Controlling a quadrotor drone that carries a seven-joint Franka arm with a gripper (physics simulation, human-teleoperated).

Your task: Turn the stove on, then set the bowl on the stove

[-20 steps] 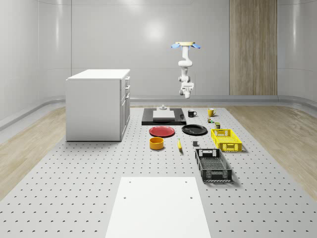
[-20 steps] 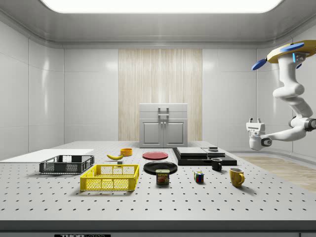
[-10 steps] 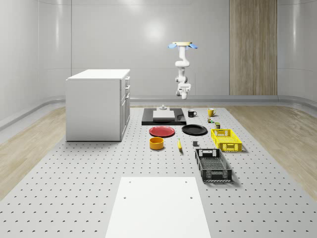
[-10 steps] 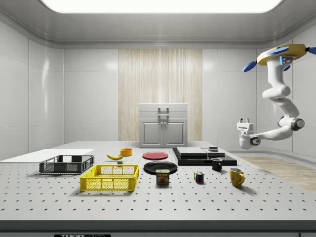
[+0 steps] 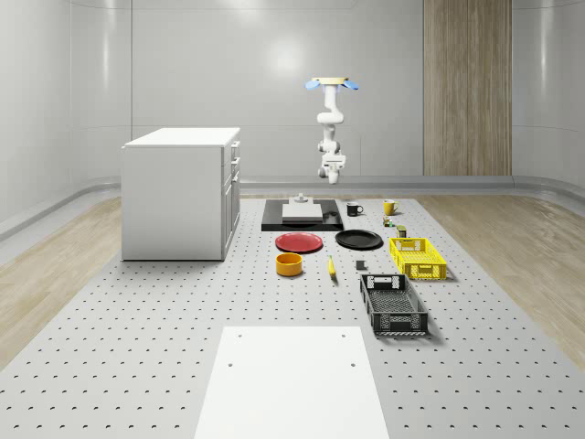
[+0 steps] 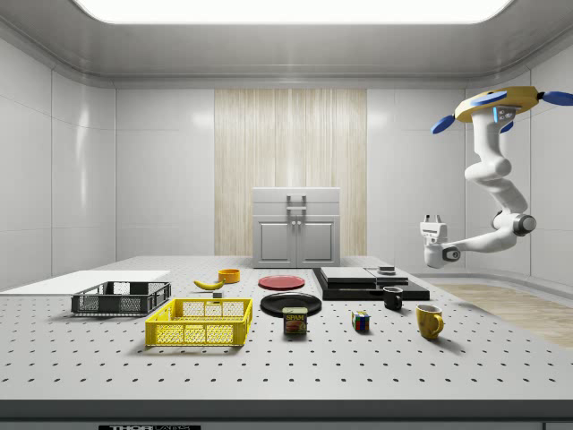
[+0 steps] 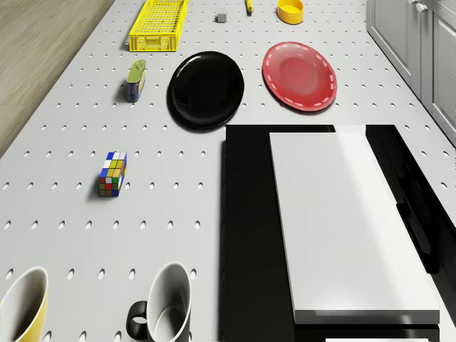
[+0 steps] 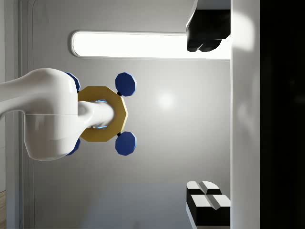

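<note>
Drone (image 5: 333, 82) first, in the whole-scene view: it has drifted toward that view's left over the last second and now hovers high beyond the far edge of the stove (image 5: 274, 222), with the gripper (image 5: 331, 174) hanging above the slab's far right corner. The bowl (image 5: 289, 264) sits untouched on the table, nearer the camera than the red plate (image 5: 300, 242).

From the side you see the same shift: the drone (image 6: 497, 103) has closed in from that view's right, and the gripper (image 6: 433, 218), tips upward, is now above and just right of the stove (image 6: 372, 287). The bowl (image 6: 229, 275) lies well apart, beside the banana (image 6: 209, 285).

Your drone view looks down on the stove (image 7: 246, 235), with the bowl (image 7: 290, 11) far beyond it.

At the wrist, the fingers (image 8: 205, 33) stand spread and grip nothing.

Judge this as the approach to the switch; nothing is switched or lifted yet.
</note>
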